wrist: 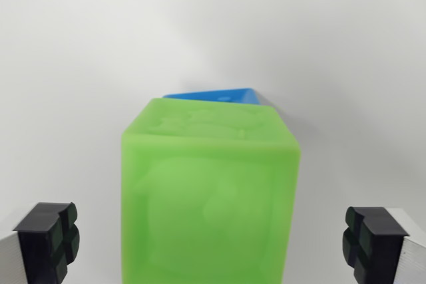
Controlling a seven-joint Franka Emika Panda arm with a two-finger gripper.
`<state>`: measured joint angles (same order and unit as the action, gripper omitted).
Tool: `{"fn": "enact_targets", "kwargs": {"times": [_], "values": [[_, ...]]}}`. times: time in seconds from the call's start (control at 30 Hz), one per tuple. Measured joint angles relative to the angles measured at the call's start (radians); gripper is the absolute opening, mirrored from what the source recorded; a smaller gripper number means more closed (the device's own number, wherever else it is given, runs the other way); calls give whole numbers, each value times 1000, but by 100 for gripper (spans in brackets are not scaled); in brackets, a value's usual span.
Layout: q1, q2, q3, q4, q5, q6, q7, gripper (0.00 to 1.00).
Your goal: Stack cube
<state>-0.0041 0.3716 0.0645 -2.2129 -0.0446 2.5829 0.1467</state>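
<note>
Where the frame meets its lower corners, the two black pads [50,237] of the gripper [212,239] stand wide apart, one at lower left and one at lower right, each clear of the green cube [208,197] between them; the jaws are spread well open and hold nothing. The green cube fills the lower middle of the frame, cut off by the bottom edge. It has no long axis to speak of; its broad front face looks toward the camera and its top face, with a faint raised relief, tilts away toward the upper frame. One vertical edge shows at its right side, so it sits slightly turned. Just behind its top edge, a blue cube [219,95] peeks out at centre, mostly hidden by the green one; whether they touch cannot be told. Beyond is a plain white surface [80,64].
</note>
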Motion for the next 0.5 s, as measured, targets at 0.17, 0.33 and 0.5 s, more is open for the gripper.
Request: {"fn": "enact_targets", "kwargs": {"times": [0.17,0.33,0.5], "values": [[0,-36,1,-1,5,-34,-3,100],[0,-73,2,-2,12,-71,-7,100],[0,-115,2,0,16,-113,-10,100]]}}
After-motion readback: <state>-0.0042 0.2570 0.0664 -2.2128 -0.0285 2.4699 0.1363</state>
